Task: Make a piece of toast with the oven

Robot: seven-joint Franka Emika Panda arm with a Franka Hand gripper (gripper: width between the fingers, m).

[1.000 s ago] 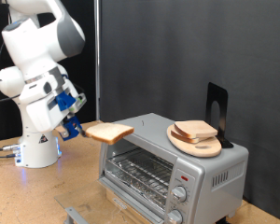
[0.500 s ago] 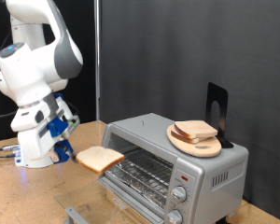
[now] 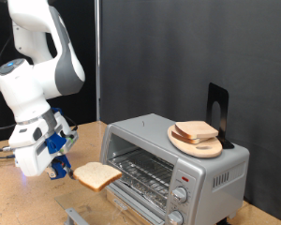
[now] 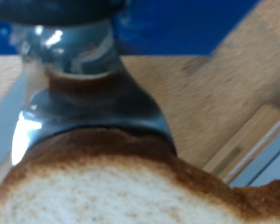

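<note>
The gripper [image 3: 67,170] is clamped on the toast [image 3: 96,174], holding it roughly level well above the table [image 3: 19,202], at the exterior view's left of the oven [image 3: 173,161]. The wrist view shows a finger [image 4: 89,112] pressed on the slice's crust. On the oven's top sits a round plate [image 3: 208,148] with a stack of slices [image 3: 195,132].

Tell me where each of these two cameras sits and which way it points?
Exterior view: off the arm, facing the oven, with the white arm and gripper at its left.
Wrist view: on the hand, looking along a metal finger at the piece of toast.
Both show the gripper holding the piece of toast.
</note>
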